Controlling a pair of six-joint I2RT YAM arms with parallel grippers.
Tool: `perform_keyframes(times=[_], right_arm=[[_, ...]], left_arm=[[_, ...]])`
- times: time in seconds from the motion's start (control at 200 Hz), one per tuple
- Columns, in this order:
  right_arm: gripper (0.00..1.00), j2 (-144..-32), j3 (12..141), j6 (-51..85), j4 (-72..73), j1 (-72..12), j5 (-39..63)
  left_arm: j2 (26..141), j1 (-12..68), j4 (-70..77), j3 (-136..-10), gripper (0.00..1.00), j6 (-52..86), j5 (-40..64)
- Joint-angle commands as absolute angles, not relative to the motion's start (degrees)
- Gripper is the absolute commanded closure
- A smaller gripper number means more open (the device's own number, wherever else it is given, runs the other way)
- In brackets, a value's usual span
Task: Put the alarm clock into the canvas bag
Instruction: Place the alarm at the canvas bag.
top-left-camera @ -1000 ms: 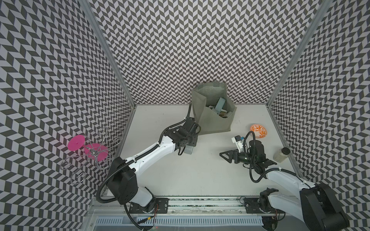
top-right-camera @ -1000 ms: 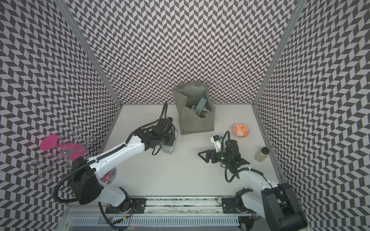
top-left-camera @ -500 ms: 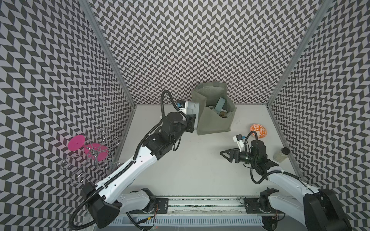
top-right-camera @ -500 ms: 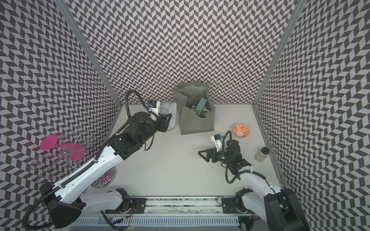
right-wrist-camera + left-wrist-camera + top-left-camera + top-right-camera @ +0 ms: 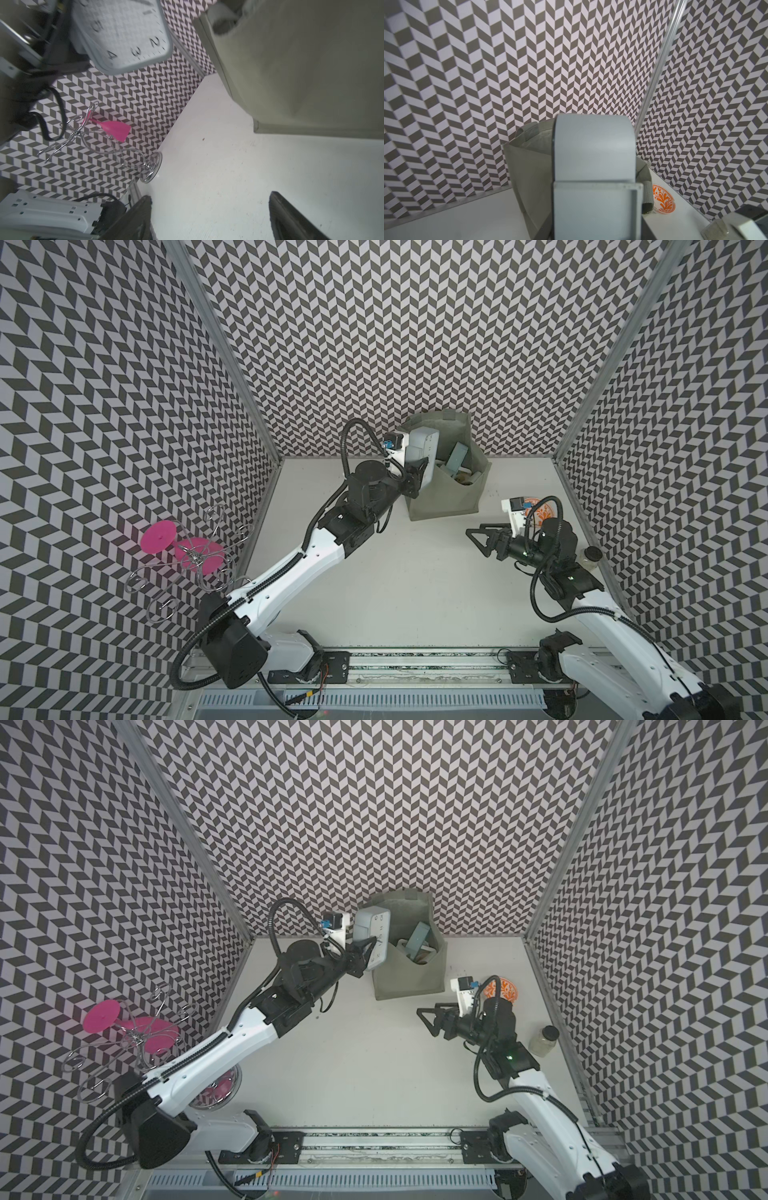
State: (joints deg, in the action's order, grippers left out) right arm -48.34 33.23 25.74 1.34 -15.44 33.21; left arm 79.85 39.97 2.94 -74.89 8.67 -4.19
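Alarm clock [image 5: 374, 934]: lifted clear of the desk [image 5: 374, 1073], dial upright, at the 9 o'clock rim of the canvas bag [image 5: 409, 977], not yet inside.
Bag position: desk's 12 o'clock, mouth open, a blue-grey box [image 5: 417, 939] already inside.
Left pincer [image 5: 365, 952]: clenched on the clock's lower part.
Right pincer [image 5: 430, 1017]: released, empty, at the bag's 4 o'clock.
Risk: the clock's lower corner may snag the soft rim and fold or tip the bag. The contents may block it, and the low grip may let it pivot.
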Motion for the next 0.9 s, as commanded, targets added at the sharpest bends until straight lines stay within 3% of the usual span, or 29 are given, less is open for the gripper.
perform_keyframes(times=[0.0, 0.33, 0.896], right_arm=[[0.13, -46.4, 38.3, 23.7, -2.6, -15.0, 22.8], [0.16, -53.6, 55.0, 17.2, -8.7, -15.0, 7.3], [0.18, -80.4, 83.9, 4.8, -16.7, -13.6, 4.5]], left_arm=[[81.8, 39.0, 8.5, -81.5, 0.74, 5.0, 2.3], [90.5, 33.8, 9.4, -92.0, 0.73, 5.6, 15.9], [112.1, 27.1, -2.0, -116.6, 0.74, 16.3, 28.6]])
